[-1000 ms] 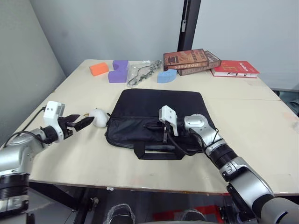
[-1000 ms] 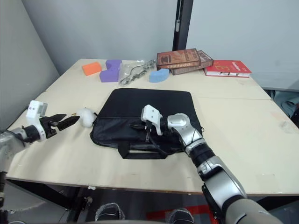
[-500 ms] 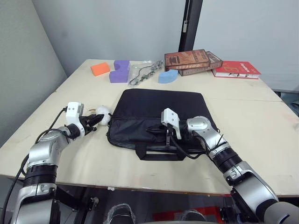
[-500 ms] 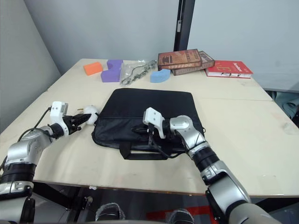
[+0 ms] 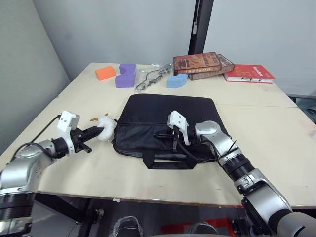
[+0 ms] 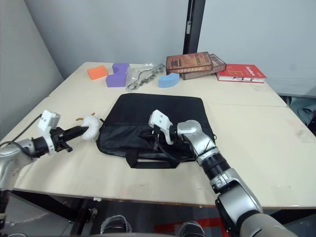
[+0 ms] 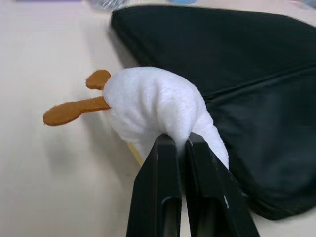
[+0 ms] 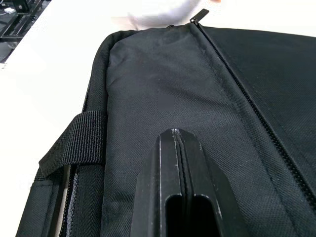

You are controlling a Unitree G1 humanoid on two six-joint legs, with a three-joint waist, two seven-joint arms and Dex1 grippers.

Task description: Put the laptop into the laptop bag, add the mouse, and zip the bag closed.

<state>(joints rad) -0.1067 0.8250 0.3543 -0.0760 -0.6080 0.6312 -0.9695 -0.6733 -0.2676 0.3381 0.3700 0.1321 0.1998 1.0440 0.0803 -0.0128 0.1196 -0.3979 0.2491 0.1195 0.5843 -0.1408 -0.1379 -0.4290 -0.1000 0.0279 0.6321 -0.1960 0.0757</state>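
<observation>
The left gripper point(image 7: 178, 148) has its fingers clamped on the mouse, a white soft toy point(image 7: 158, 108), beside the laptop bag point(image 5: 168, 116), while the right gripper point(image 8: 176, 148), fingers together, rests on the bag, so the next move probably calls for dropping the toy.

From where I stand, some lettering can be made out. The red book point(image 5: 248, 72) and the two brown books point(image 5: 202, 64) at the far end of the table carry cover printing, only partly readable.
</observation>
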